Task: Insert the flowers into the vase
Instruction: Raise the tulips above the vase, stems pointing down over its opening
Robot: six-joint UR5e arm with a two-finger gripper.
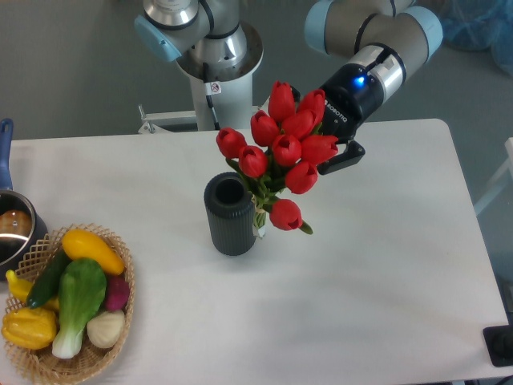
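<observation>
Flowers (280, 152): red tulip bunch held in the air, above and just right of the vase, heads fanned toward the camera and hiding most of the stems.
Vase (230, 214): dark ribbed cylinder, upright on the table (385, 281), mouth open and empty — nothing inside yet.
Gripper (327, 154): behind the bunch on its right; one dark finger showing past the blooms, the other hidden. Apparently clamped on the stems, since the bunch hangs free of the table — the grasp itself not visible.
Long axis of bunch: slanted, heads up and to the right near the gripper, stem end pointing down and left, lowest bloom down and slightly right.
Stem end versus mouth: lower tip just beside the vase's right rim, outside it, at about rim height or a little below in this view.
Coming move, as judged: carry the stem end left over the mouth, tip the bunch more upright, then lower.
Risk: stems catching the rim and nudging the vase over.
</observation>
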